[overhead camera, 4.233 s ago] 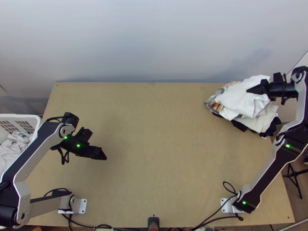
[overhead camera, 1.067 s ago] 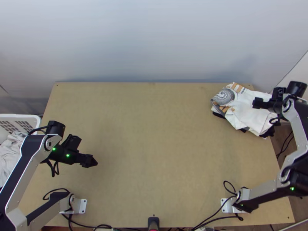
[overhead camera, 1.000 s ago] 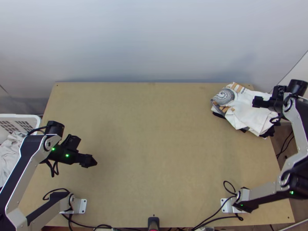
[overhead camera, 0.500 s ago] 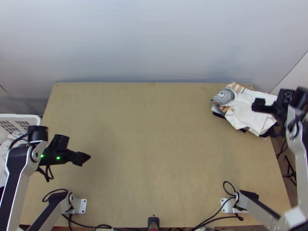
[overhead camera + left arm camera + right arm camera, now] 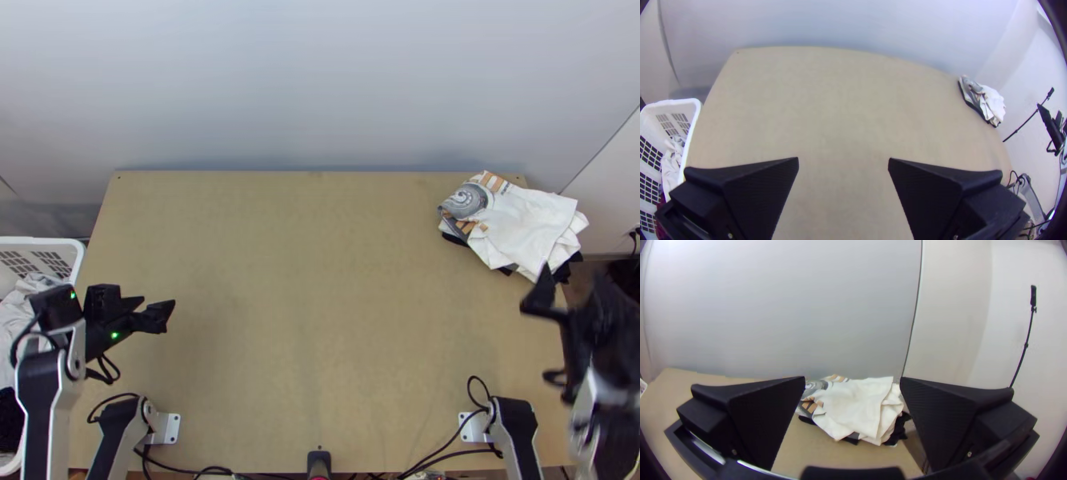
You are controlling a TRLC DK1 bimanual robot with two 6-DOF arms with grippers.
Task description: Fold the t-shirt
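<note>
While left tool [image 5: 843, 158] and right tool [image 5: 852, 378] gape wide, the t-shirt [image 5: 524, 228] lies folded by the bench's [image 5: 320, 320] far-right corner — looks done, no folds left!

The desk [image 5: 320, 264] is smooth, matt wood. The pile of clothes [image 5: 524, 228] is soft, creased cloth, dull all over. The basket [image 5: 78, 250] looks like smooth plastic. Left end effector [image 5: 158, 308] and right end effector [image 5: 535, 289] have matt black fingers, finely ribbed on their inner faces.
</note>
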